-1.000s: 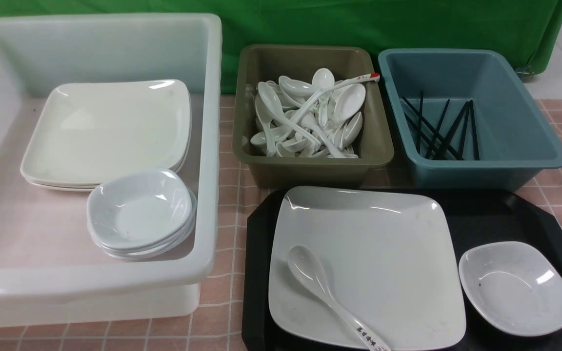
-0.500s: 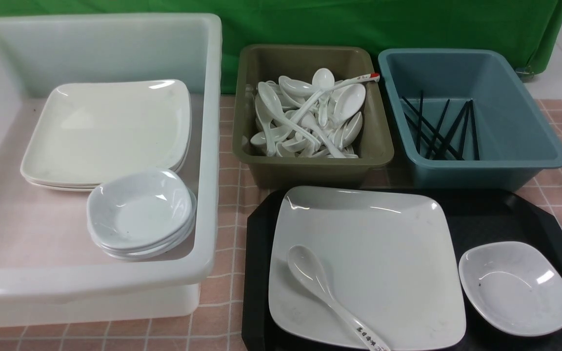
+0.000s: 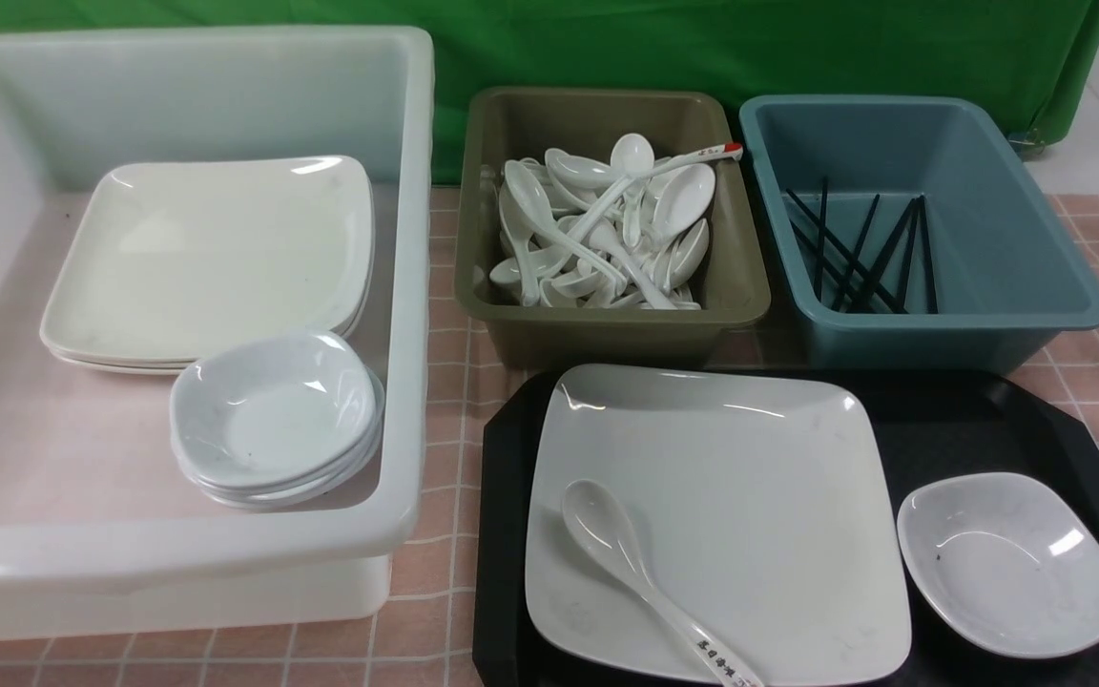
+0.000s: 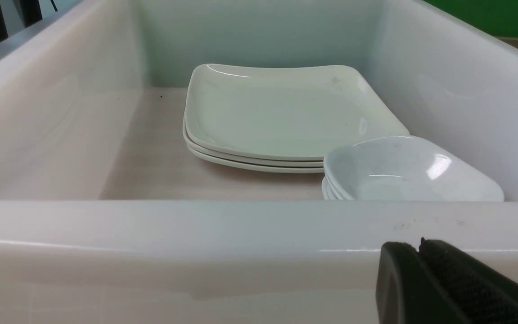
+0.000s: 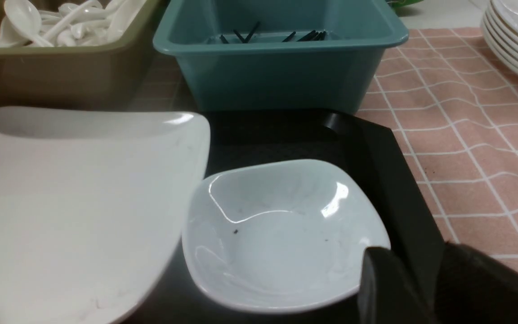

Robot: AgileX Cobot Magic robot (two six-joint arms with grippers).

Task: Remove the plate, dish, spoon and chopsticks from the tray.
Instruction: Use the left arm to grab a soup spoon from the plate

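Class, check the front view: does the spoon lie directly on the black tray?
No; the spoon rests on the plate, not the tray.

The front view's lower edge crops the tray [image 3: 969, 420] and the spoon [image 3: 650, 592].

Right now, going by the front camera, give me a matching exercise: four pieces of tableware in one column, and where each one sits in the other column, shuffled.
1. spoon with black characters
2. dish
3. red-tipped spoon
4. stacked small dishes

A. in the white tub
B. on the plate
C. in the olive tub
D. on the tray, right of the plate

Pairs: 1-B, 2-D, 3-C, 4-A
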